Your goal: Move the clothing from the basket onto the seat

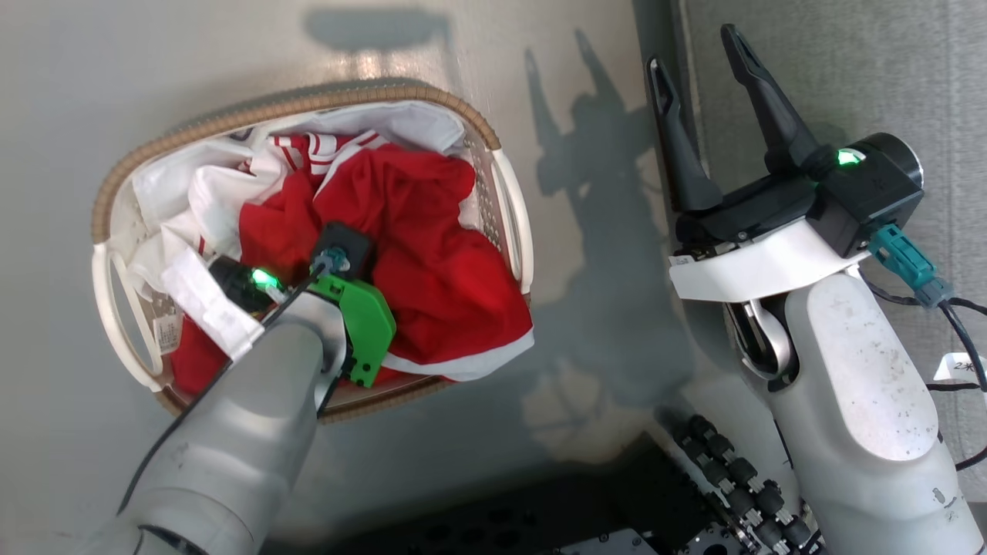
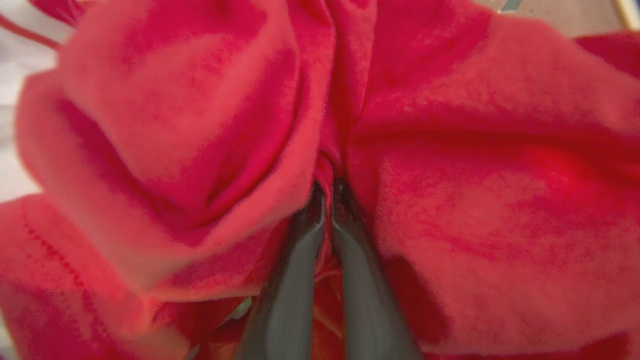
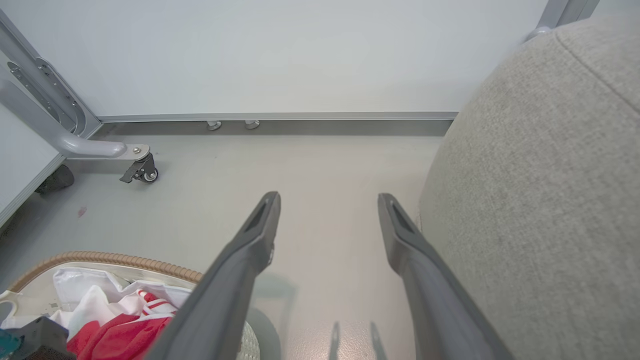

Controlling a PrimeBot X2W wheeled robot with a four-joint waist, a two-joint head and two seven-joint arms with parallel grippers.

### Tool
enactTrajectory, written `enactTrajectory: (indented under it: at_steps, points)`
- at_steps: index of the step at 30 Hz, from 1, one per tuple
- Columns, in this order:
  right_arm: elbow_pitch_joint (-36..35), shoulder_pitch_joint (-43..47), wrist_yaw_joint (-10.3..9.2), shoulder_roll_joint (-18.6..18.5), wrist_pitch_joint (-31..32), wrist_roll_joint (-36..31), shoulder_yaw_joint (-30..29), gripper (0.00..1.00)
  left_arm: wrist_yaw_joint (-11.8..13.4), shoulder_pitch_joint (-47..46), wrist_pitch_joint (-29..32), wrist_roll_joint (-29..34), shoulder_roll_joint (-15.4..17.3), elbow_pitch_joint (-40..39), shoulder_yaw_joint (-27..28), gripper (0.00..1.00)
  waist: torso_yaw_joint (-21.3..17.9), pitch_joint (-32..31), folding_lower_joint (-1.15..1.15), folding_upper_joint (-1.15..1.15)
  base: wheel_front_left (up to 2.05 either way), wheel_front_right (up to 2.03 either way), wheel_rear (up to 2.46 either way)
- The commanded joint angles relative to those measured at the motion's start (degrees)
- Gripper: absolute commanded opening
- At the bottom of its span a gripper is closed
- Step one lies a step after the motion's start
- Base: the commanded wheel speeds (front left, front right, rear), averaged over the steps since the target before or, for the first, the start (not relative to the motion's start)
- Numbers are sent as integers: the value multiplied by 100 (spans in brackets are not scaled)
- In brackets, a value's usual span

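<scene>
The crumpled red clothing (image 1: 432, 254) is heaped inside the small oval white plastic basket with a brown woven rim (image 1: 308, 100), which is set on the pale grey floor (image 1: 69, 92) at the left of the head view. The basket's long axis is laid almost across the frame, handle to handle, with its right end slightly higher. The heap is stretched along roughly the same line. A white-banded hem (image 1: 470, 366) is pointed toward the lower right and draped over the rim there, while red-and-white striped trim (image 1: 308, 145) is seen at the upper left of the pile. The left hand (image 2: 327, 192) is sunk into the red fabric from above, and its two fingers are pressed narrowly together on a pinched fold. The right hand (image 1: 692, 50) is held wide and empty at the upper right, fingers pointed up the frame, over the line where the floor is met by the large grey fabric-upholstered seat (image 1: 848, 77).
</scene>
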Motion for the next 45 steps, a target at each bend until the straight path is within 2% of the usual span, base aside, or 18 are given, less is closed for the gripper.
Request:
enactTrajectory:
  at_steps: [1,10,18,29,37,45]
  points:
    - [42,54,0,-13,-13,39,-1,100,-26,145,-41,-130,0,-30,-32,0,-28,-362,0,0,0,0,0]
    - [336,386,-1,-15,-13,25,-59,100,-27,810,-420,-861,-8,-418,-243,0,88,-1489,0,0,0,0,0]
    - [678,842,-1,-16,-13,5,-180,100,-27,1227,-547,-1117,-33,-915,-207,0,353,-2587,0,0,0,0,0]
    - [1128,1689,-1,-16,-13,0,-214,100,47,2174,-548,-691,6,-2057,799,0,642,-4032,0,0,0,0,0]
    - [1342,2168,-1,-19,-13,64,-121,100,28,2739,-549,-309,-25,-2805,1526,0,766,-4758,0,0,0,0,0]
    - [1446,2620,-1,-17,-13,110,-163,100,-5,2941,-549,-72,-63,-3543,2058,0,865,-5191,0,0,0,0,0]
